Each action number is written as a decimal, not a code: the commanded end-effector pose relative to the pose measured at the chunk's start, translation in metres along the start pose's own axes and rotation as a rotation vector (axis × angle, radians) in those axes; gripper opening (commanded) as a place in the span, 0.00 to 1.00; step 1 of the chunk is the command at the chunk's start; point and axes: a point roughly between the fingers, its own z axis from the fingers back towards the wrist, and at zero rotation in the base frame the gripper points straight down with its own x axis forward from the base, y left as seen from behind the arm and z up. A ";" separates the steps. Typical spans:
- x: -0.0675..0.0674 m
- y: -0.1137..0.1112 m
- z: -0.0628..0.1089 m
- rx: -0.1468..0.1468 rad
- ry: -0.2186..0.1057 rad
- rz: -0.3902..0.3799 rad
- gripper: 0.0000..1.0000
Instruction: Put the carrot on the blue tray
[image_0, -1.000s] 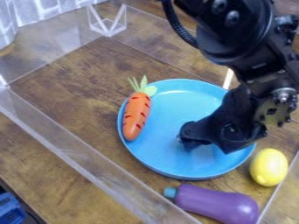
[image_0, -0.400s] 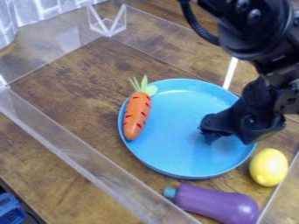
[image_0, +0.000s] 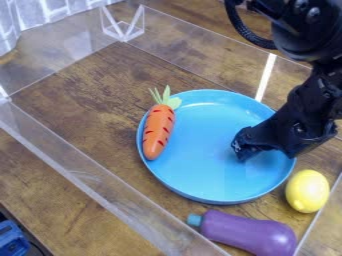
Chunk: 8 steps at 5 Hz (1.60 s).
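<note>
the jaws (image_0: 257, 148) look closed together with nothing between them, low over the right side of the blue tray (image_0: 214, 172), their dark tips close to its surface. whether they touch the plastic cannot be told from this one view. they point steeply down and toward the tray's middle, and the black arm (image_0: 305, 40) rises from them to the upper right corner of the picture.

the carrot (image_0: 158, 130) lies on the left part of the tray, well apart from the jaws. its green top points away toward the far rim and its tapered tip sits near the left rim, just inside the edge. most of its length rests flat on the blue surface, so it looks steady and unlikely to roll off.

judged from this layout, the placing appears done: the carrot is on the tray and the empty, closed jaws suggest a release already made. what is left is probably to lift clear without nudging the tray.

just off the tray's right rim sits a yellow lemon (image_0: 307, 190), and in front of the tray lies a purple eggplant (image_0: 245, 233), both on the wooden table (image_0: 94, 90). neither touches the carrot. clear plastic walls (image_0: 60, 160) fence the working area.
</note>
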 end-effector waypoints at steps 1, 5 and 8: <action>-0.004 0.002 0.003 0.016 -0.021 0.014 0.00; -0.030 -0.001 0.033 -0.009 -0.016 0.112 1.00; -0.040 -0.001 0.060 -0.005 -0.019 0.066 1.00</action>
